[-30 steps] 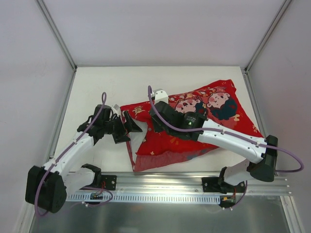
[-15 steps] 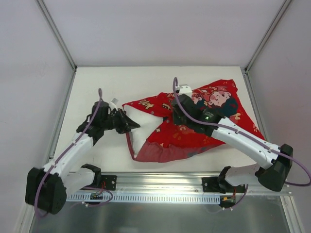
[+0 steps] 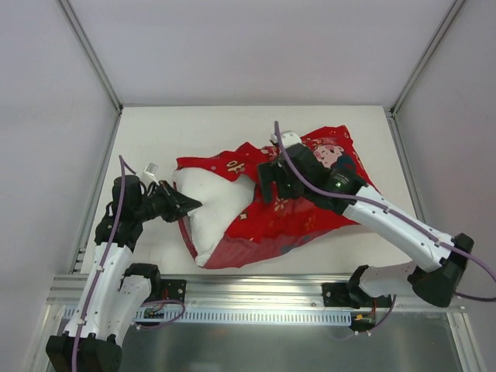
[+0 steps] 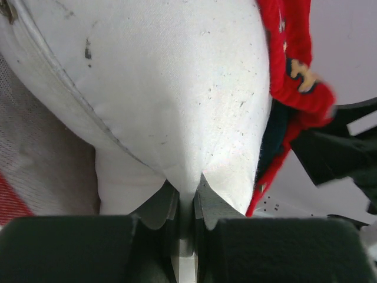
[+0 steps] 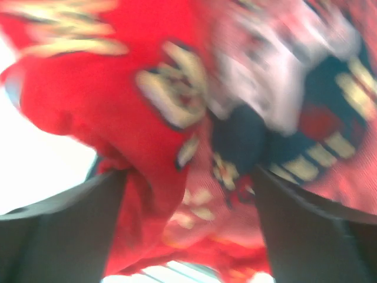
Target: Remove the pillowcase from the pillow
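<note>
Tightly, left gripper on pillow

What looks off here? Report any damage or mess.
The pillow is dirty: dark specks and a small smudge near its seam show in the left wrist view. The pillowcase is bunched and half peeled off, which fits the task.

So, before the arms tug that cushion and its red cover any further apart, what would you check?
1. Left gripper shut on the plain white stuffed pillow: ok, pinching a fold.
2. Right gripper holding the bright red printed fabric pillowcase: not ok, its jaws are open.
3. Pillow's left end bare: ok.
4. Pillowcase fully off: not ok, it covers the pillow's right part.
5. Grippers apart from each other: ok.
</note>
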